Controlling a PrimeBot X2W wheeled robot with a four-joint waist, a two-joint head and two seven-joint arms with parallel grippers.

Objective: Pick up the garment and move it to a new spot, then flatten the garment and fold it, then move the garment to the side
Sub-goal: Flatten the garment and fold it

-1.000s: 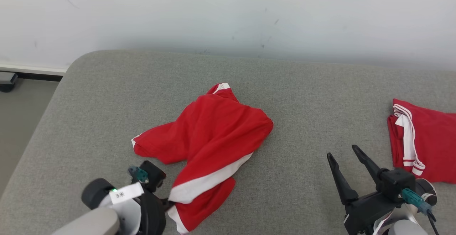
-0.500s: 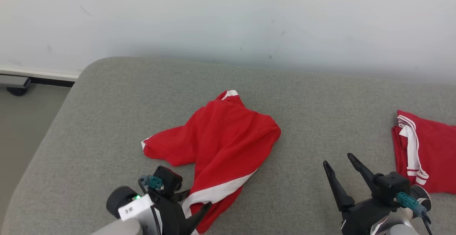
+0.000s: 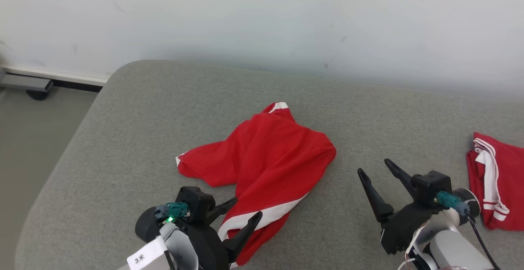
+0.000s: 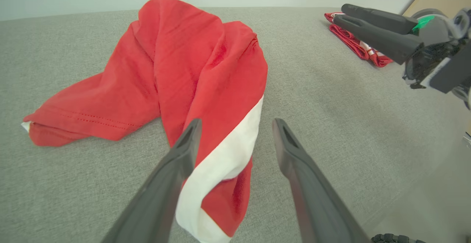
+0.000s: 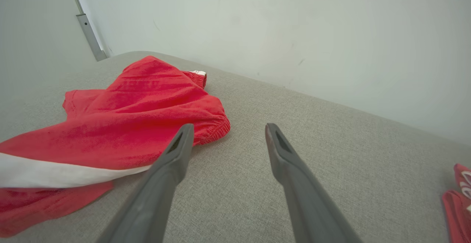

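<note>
The red garment (image 3: 270, 155) lies crumpled in the middle of the grey padded surface (image 3: 135, 122). One leg trails left and the white stripe (image 3: 266, 217) runs toward the near edge. The left tool (image 3: 247, 206) is spread wide and holds nothing; its fingers straddle the striped near end without pinching it. The right tool (image 3: 373, 166) is equally spread and empty, over bare surface just right of the garment. A second, folded red garment (image 3: 489, 180) sits well apart at the right.

The garment seems placed, so flattening is likely the step in hand. To do it well, each tool should pinch a single layer at an outer edge, the gathered waistband on the right and a leg hem on the left. They should then draw apart low along the surface, so the bunched folds open rather than drag.
</note>
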